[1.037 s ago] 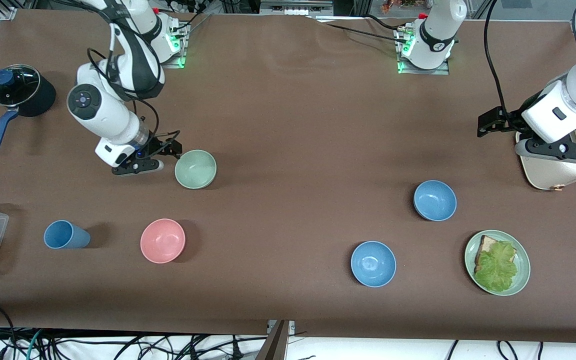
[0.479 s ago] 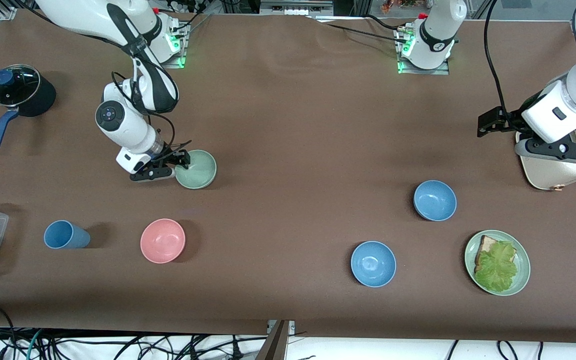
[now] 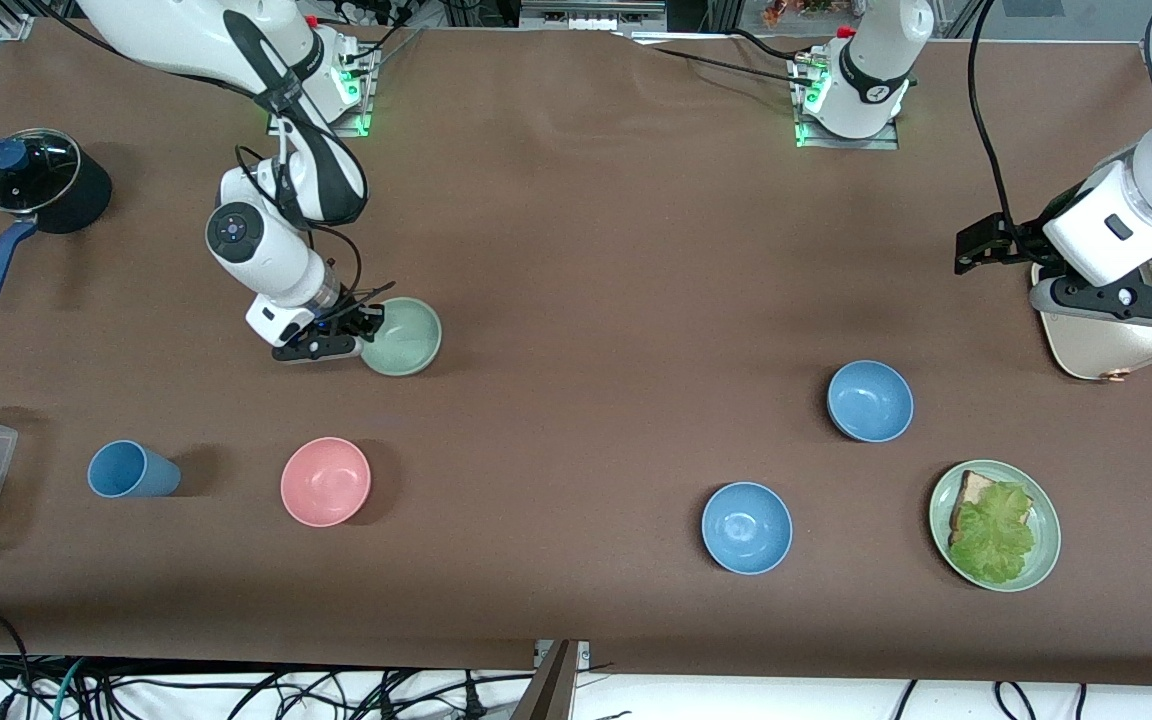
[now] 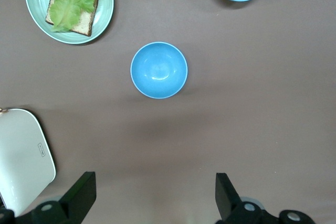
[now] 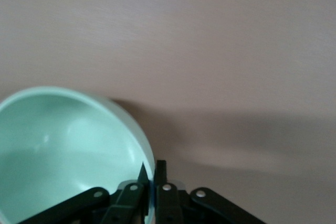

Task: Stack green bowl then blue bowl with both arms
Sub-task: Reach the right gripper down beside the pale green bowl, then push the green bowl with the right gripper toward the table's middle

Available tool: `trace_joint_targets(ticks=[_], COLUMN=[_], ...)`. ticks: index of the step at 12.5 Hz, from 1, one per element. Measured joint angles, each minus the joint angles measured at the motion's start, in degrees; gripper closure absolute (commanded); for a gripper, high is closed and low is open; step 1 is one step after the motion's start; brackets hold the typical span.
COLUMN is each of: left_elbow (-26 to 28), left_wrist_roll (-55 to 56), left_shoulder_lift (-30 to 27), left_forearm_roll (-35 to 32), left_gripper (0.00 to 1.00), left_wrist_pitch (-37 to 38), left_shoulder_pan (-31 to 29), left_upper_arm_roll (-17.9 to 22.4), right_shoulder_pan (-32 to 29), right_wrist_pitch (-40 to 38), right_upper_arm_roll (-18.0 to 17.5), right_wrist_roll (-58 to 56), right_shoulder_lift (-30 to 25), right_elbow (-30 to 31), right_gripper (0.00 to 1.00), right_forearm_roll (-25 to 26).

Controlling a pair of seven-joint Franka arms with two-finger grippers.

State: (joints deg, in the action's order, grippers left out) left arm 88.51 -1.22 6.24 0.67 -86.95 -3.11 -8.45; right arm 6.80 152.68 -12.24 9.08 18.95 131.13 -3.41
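My right hand (image 3: 364,335) pinches the green bowl (image 3: 404,337) rim at its nine o'clock, on the surface. Next I lift it. My left hand (image 4: 152,198) waits wide open high over the table.

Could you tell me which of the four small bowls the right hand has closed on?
The green bowl: the right hand pinches its rim. The pink bowl and both blue bowls sit untouched.

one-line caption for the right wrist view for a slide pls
Right gripper pinching the rim of the small pale sage-green bowl on the brown table.
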Motion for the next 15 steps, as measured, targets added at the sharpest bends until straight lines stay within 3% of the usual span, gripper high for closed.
trace_joint_targets(ticks=[4, 6, 9, 12, 13, 14, 15], left_elbow=[0.0, 0.0, 0.0, 0.0, 0.0, 0.0, 0.0], left_wrist_roll=[0.0, 0.0, 0.0, 0.0, 0.0, 0.0, 0.0], left_shoulder_lift=[0.0, 0.0, 0.0, 0.0, 0.0, 0.0, 0.0], left_forearm_roll=[0.0, 0.0, 0.0, 0.0, 0.0, 0.0, 0.0], left_gripper=[0.0, 0.0, 0.0, 0.0, 0.0, 0.0, 0.0], left_wrist_pitch=[0.0, 0.0, 0.0, 0.0, 0.0, 0.0, 0.0], left_shoulder_pan=[0.0, 0.0, 0.0, 0.0, 0.0, 0.0, 0.0], left_upper_arm_roll=[0.0, 0.0, 0.0, 0.0, 0.0, 0.0, 0.0], right_shoulder_pan=[1.0, 5.3, 15.1, 22.0, 22.7, 22.7, 22.6], right_wrist_pitch=[-5.8, -8.2, -8.3, -8.0, -7.3, -6.8, -6.8], right_upper_arm_roll=[-4.6, -5.0, -4.9, -2.5, -1.9, -1.7, -1.6], right_wrist_roll=[6.2, 14.3, 28.7, 38.0, 38.6, 38.6, 38.6], right_shoulder_lift=[-0.1, 1.4, 8.8, 16.7, 18.4, 19.3, 19.3], right_elbow=[-6.5, -11.8, -21.0, -27.8, -28.6, -29.1, -29.5], right_gripper=[1.0, 1.0, 1.0, 0.98, 0.75, 0.34, 0.0], right_forearm_roll=[0.0, 0.0, 0.7, 5.2, 5.7, 5.8, 5.8])
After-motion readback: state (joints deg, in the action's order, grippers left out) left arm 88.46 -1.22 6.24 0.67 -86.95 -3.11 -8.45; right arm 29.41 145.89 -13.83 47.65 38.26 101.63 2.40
